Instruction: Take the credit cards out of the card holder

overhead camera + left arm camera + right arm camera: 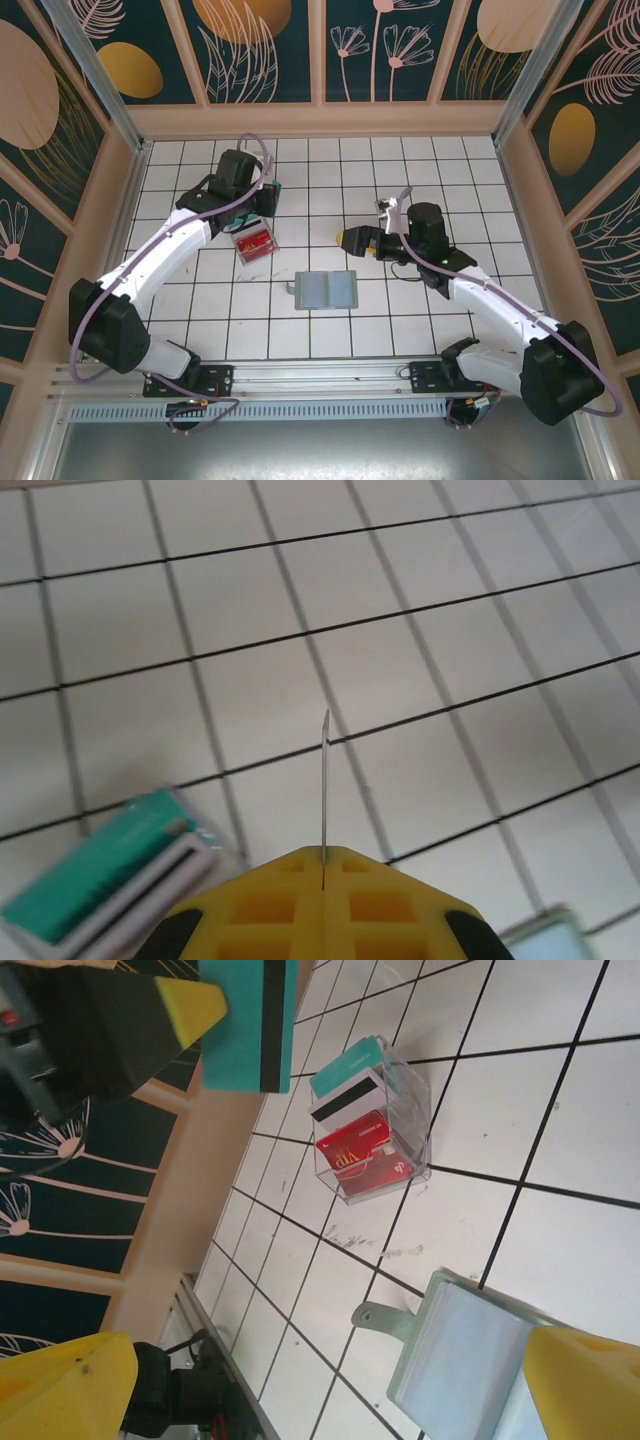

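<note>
1. My left gripper [323, 865] is clamped shut on a teal card [240, 1020]. It pinches the card by one edge, so the card shows as a thin blade in the left wrist view. In the overhead view it hangs at about 10 o'clock from the table's centre.
2. My right gripper [352, 240] has its jaws spread wide with nothing between them. It hovers at 1 o'clock from the card holder [327, 290].
3. The card holder lies open and flat near the table's centre, blue-grey inside up. I cannot tell whether any card is left in its pockets.
4. A clear box [375, 1125] at 10 o'clock from the holder contains another teal card, a pale striped card and a red card [360, 1150].
5. I judge the cards light, stiff and slick, so I would pinch an exposed edge squarely with flat faces against the pads.
6. The holder looks soft and light and would likely slide or lift when pulled on. I would pin one half down while drawing a card out.
</note>
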You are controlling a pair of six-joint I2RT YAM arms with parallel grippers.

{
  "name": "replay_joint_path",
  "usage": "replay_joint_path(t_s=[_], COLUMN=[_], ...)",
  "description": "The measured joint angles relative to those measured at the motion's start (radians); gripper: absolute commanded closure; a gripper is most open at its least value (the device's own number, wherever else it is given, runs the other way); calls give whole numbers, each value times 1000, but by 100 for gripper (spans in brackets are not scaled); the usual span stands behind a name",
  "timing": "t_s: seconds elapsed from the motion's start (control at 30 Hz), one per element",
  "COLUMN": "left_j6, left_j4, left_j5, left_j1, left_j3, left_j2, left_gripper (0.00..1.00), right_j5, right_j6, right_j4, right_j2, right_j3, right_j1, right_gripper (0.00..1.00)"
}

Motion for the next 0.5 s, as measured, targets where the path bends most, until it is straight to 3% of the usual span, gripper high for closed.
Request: replay_joint_path(t_s=[0.5], left_j6=[489], left_j4=[-51], left_j5=[-197], left_j1=[25], left_j3=[-8], left_j2=[26], left_gripper=[100], right_j5=[87], right_j6=[-78], right_j4=[-11], right_j2=[-69], right_j3=[0], right_j1=[4], right_gripper=[1])
